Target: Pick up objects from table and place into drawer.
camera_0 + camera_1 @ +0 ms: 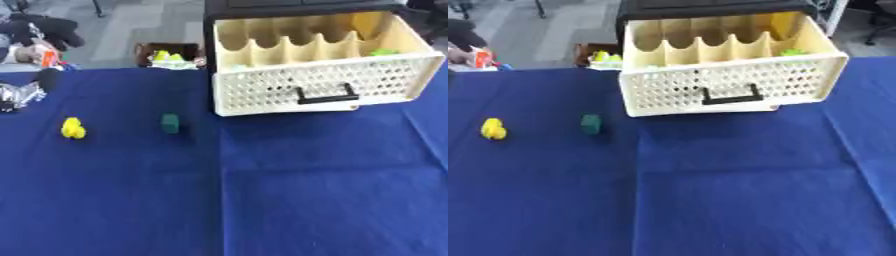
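A small yellow object (73, 128) lies on the blue tablecloth at the left. A small dark green block (170, 123) stands a little to its right. Behind them, at the upper right, a cream perforated drawer (324, 87) with a black handle (326, 95) is pulled open from a black cabinet (710, 9). Scalloped dividers split it into several compartments. A green object (383, 51) lies in its right compartment, and a yellow one (368, 23) shows at the back right. One hand shows in the left eye view only.
The blue tablecloth (262, 190) covers the whole near area. A shiny silver and black hand shows at the far left edge. Beyond the table's far edge stands a brown box (166, 54) with yellow-green contents, and an orange and white item (48, 56).
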Controlling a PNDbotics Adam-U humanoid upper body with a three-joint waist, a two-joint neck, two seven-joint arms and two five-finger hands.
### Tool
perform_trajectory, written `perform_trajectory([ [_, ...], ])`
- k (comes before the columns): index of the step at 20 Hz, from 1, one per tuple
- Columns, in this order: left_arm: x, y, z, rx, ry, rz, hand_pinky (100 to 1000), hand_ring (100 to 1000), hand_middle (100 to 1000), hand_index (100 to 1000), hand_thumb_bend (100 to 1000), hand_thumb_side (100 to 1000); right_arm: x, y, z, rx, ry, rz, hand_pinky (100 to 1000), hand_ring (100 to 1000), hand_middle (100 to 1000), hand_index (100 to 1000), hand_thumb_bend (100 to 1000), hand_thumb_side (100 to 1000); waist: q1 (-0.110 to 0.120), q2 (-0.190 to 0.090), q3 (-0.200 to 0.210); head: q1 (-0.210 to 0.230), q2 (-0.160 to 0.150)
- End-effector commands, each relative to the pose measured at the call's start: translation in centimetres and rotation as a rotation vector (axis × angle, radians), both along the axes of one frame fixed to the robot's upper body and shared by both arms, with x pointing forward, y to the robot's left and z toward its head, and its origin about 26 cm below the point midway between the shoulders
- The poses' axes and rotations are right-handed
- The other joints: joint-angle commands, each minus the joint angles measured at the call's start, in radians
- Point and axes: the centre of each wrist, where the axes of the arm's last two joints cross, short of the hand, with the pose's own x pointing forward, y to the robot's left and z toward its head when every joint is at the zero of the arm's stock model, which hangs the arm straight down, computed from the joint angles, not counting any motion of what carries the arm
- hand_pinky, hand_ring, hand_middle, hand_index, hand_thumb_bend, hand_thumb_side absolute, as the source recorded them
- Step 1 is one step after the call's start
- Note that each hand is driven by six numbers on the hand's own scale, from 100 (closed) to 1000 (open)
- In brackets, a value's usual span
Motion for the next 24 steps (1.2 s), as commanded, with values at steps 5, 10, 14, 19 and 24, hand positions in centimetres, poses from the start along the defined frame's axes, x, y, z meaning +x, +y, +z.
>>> perform_trajectory([
  [5, 1.5, -0.6, 0.9, 0.398, -0.023, -0.058, 737, 800, 772, 1000, 100, 871, -0.7, -0.1, 0.8, 0.018, -0.030, 0.012, 767, 328, 314, 748, 100, 699, 0.004, -0.016, -0.005, 0.020, -0.016],
  [10, 2.6, -1.5, 0.2, 0.463, -0.012, 0.000, 727, 733, 734, 1000, 100, 938, -0.6, 0.0, 0.7, 0.027, -0.019, 0.017, 772, 327, 312, 741, 100, 701, 0.005, -0.017, -0.009, 0.028, -0.014],
  [14, 3.6, -2.8, -0.3, 0.500, -0.016, 0.018, 753, 703, 663, 914, 100, 1000, -0.6, 0.1, 0.7, 0.033, -0.016, 0.019, 771, 326, 312, 740, 100, 700, 0.005, -0.019, -0.014, 0.035, -0.016],
  [19, 4.9, -3.7, -1.5, 0.556, 0.021, 0.058, 756, 705, 671, 962, 100, 1000, -0.6, 0.3, 0.8, 0.036, -0.018, 0.030, 772, 325, 310, 736, 100, 699, 0.007, -0.018, -0.021, 0.043, -0.015],
  [24, 6.0, -4.0, -3.1, 0.608, 0.092, 0.093, 763, 791, 883, 1000, 100, 1000, -0.6, 0.2, 0.7, 0.043, -0.007, 0.028, 778, 324, 310, 733, 100, 704, 0.011, -0.017, -0.022, 0.046, -0.014],
])
